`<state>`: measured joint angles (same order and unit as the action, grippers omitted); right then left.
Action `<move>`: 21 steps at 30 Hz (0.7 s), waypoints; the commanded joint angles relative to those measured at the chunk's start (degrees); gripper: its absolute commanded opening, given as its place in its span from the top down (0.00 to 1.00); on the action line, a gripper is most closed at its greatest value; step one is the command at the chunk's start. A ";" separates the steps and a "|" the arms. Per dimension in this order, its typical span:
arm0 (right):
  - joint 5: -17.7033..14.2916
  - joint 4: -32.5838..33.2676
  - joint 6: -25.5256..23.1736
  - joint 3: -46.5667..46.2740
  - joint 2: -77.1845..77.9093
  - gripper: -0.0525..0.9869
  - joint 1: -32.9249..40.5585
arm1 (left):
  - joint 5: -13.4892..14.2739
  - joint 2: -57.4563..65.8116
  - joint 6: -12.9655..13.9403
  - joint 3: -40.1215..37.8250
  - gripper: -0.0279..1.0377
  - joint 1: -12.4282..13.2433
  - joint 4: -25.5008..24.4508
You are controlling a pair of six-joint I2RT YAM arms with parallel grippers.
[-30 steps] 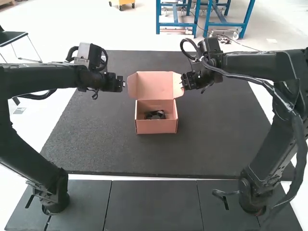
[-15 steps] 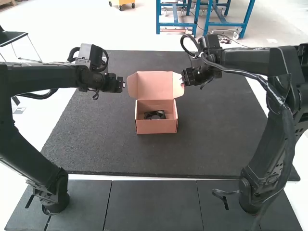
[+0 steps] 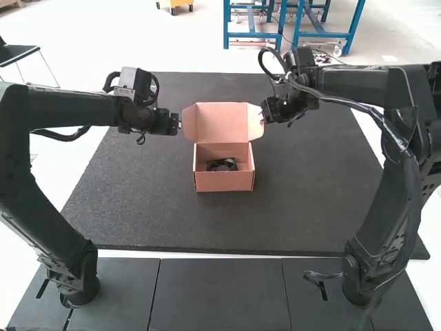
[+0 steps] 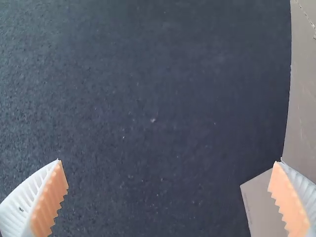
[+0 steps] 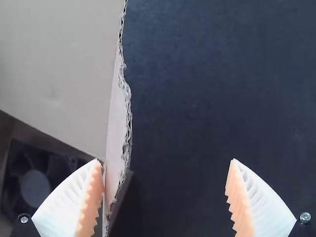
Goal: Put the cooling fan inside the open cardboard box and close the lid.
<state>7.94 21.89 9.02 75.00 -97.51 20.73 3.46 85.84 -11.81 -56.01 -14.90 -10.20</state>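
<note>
An open cardboard box [image 3: 223,165] stands mid-mat with its lid [image 3: 222,122] raised upright at the back. The black cooling fan [image 3: 222,165] lies inside it; the fan [image 5: 29,185] also shows in the right wrist view beside the lid's edge [image 5: 118,133]. My left gripper [image 3: 176,124] hovers open at the lid's left edge, one orange pad [image 4: 289,202] right against the cardboard [image 4: 301,98]. My right gripper [image 3: 262,114] is open at the lid's right edge, with one ribbed finger [image 5: 81,202] touching the lid's side flap.
The box sits on a dark rubber mat [image 3: 310,179] with bare mat on all sides. White floor borders the mat at the left and right. Black base plates [image 3: 220,293] lie along the near edge.
The right gripper has closed slightly at the lid's right edge. The left gripper has crept right, closer to the lid's left edge. Box and fan are unmoved.
</note>
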 commanded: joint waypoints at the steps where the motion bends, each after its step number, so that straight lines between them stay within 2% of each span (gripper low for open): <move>1: 1.46 -0.09 0.04 2.34 0.40 0.44 0.19 | 0.40 -0.68 0.30 -2.26 0.07 0.48 0.88; 7: 2.60 0.35 0.21 2.96 0.40 0.62 0.19 | 0.23 -0.68 0.48 -2.61 0.07 0.13 1.14; 14: 4.62 0.52 0.30 2.96 0.40 0.94 0.19 | -0.39 -0.68 0.56 -2.70 0.07 -0.22 0.70; 16: 4.80 0.52 0.30 2.96 0.31 0.97 0.19 | -0.65 -0.68 0.56 -2.70 0.07 -0.22 0.62; 21: 4.97 0.61 0.30 2.96 0.40 0.97 0.19 | -1.35 -0.77 0.48 -2.79 0.07 -1.01 0.70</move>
<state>11.97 22.37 9.02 76.12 -97.51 20.73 3.03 85.84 -11.81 -56.03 -15.16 -9.63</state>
